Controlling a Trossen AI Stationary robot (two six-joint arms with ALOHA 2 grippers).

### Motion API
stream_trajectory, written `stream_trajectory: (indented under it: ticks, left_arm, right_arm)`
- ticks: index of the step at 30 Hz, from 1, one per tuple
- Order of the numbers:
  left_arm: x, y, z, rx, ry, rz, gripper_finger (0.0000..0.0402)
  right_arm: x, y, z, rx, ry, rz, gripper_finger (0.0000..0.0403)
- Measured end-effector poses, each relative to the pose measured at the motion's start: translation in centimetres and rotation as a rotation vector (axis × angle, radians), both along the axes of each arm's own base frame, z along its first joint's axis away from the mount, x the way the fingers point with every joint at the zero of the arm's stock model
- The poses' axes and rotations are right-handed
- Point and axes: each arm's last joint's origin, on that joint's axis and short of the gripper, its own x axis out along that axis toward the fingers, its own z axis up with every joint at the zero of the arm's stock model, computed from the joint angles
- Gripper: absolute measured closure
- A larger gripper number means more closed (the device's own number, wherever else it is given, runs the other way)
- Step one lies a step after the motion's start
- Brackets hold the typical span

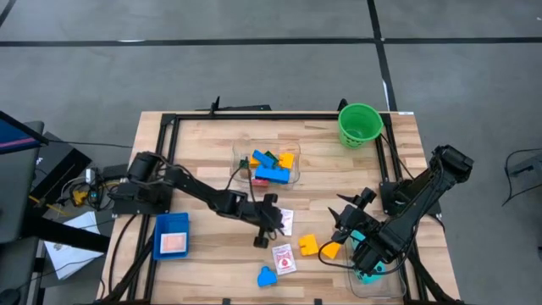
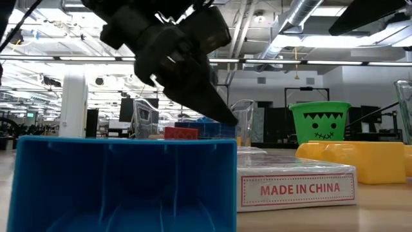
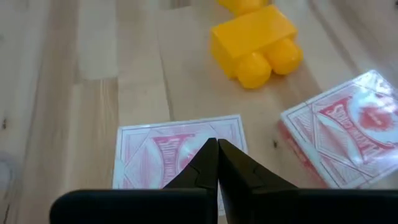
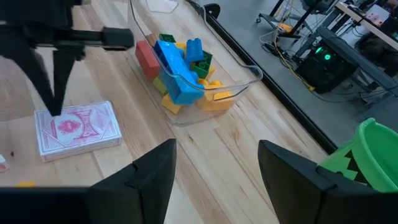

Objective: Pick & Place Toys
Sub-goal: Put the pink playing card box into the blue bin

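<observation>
My left gripper [image 1: 273, 227] is shut, its tips just above a red-and-white card pack [image 3: 177, 149] that lies flat mid-table. A second card pack [image 3: 348, 137] and a yellow brick [image 3: 255, 40] lie just beyond it. Another yellow brick [image 1: 330, 250] and a blue brick [image 1: 267, 276] rest near the front edge. More bricks fill a clear tub [image 4: 186, 74]. My right gripper [image 4: 214, 180] hangs open above the table's right side with nothing between its fingers. My left gripper holds its shut fingertips [image 3: 217, 149] above the card pack's top face [image 3: 186, 140], close to one edge [image 4: 51, 115]. The fingers slant down from the table's left. The pack lies flat on the wood.
A green bucket [image 1: 360, 124] stands at the far right. A blue tray [image 1: 172, 235] sits front left beside the left arm. A second clear tub [image 1: 377, 275] sits under the right arm at the front right. Black rails [image 1: 254, 114] frame the work area.
</observation>
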Motion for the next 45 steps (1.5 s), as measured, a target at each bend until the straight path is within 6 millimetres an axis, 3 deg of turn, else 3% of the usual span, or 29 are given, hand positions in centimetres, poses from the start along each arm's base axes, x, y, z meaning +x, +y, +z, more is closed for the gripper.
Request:
stream_trajectory:
  ticks: [8,25,30,38,45]
  left_arm:
    - [-0.3,-1.3,-0.5,0.045,0.010,0.008,0.0401]
    - [-0.9,-1.6,-2.3,0.118,0.130,0.046,0.0401]
    - [-2.5,-1.9,-2.0,0.164,0.261,0.031,0.0401]
    - [-5.6,-2.2,0.0,0.153,0.426,-0.010,0.0401]
    - [-9.4,-1.3,-0.4,0.095,0.488,-0.011,0.0401]
  right_arm:
    - [0.1,0.0,0.0,0.000,-0.001,0.002,0.0184]
    - [0.1,0.1,0.0,0.003,-0.005,0.005,0.0184]
    - [0.1,0.1,0.0,0.003,-0.005,0.004,0.0184]
    - [0.1,0.1,0.0,0.004,-0.006,0.004,0.0184]
    - [0.1,0.1,0.0,0.010,-0.011,0.004,0.0184]
